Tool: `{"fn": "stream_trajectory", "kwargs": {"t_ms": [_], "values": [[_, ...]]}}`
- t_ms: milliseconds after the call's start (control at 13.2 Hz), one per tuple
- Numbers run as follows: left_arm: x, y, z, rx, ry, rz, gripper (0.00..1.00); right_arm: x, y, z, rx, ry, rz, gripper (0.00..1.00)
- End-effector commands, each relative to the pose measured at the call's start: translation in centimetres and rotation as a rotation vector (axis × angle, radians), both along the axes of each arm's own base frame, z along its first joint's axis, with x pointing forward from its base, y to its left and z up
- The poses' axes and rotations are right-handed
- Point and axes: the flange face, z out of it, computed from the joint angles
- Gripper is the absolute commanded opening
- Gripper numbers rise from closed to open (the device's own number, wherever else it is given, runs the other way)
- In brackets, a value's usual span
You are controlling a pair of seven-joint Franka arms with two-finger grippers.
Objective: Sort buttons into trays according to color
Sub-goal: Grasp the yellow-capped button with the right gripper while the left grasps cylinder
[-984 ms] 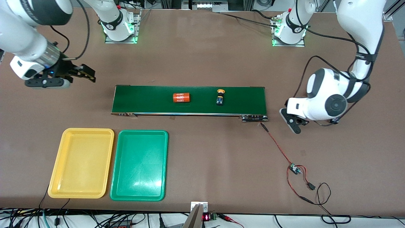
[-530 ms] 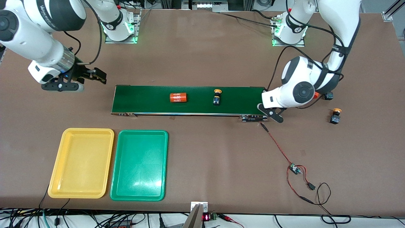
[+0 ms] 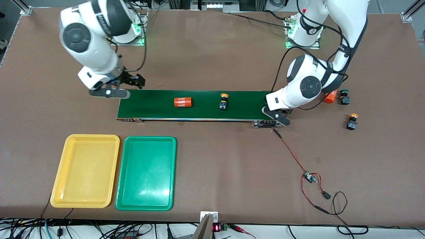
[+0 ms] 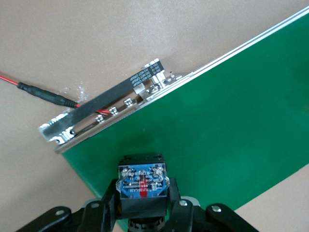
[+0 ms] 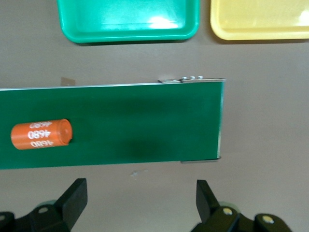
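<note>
Since a second ago both arms have swung in toward the conveyor belt [image 3: 199, 104]. The right gripper [image 3: 132, 82] has come from the table's edge to hover just off the belt's eleven-o'clock corner in the front view, its jaws spread wide and empty. The left gripper [image 3: 277, 118] has moved to the belt's four-o'clock corner, clamped narrowly on a black-and-blue button [image 4: 142, 183] whose cap colour is hidden in the left wrist view.

With that arm out of the way, three things now show on the table at three o'clock from the belt: a green-capped button [image 3: 343, 99], an orange cylinder [image 3: 330, 97] just beside it, and a yellow-capped button [image 3: 352, 121] nearer the camera. On the belt, the numbered orange cylinder [image 3: 183, 102] and the yellow button [image 3: 224, 101] have drifted toward the right arm's end.

The yellow tray [image 3: 85, 171] and the green tray [image 3: 146, 172] lie side by side at seven o'clock from the belt, nothing in them. A red-and-black wire [image 3: 292, 152] runs from the belt's corner to a small circuit board [image 3: 309, 177] at five o'clock.
</note>
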Motion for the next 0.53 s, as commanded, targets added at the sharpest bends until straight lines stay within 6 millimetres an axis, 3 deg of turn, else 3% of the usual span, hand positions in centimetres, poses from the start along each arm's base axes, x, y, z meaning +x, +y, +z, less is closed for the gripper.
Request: {"fn": "stream_trajectory", "kwargs": {"t_ms": [0, 454], "values": [[-1.1, -2.3, 0.3, 0.004, 0.001, 0.078, 0.00, 0.9, 2.5, -1.2, 0.004, -0.041, -0.047, 1.00], [-0.9, -2.7, -0.4, 0.008, -0.013, 0.172, 0.04, 0.4, 8.2, -4.9, 0.089, -0.136, -0.086, 1.00]]}}
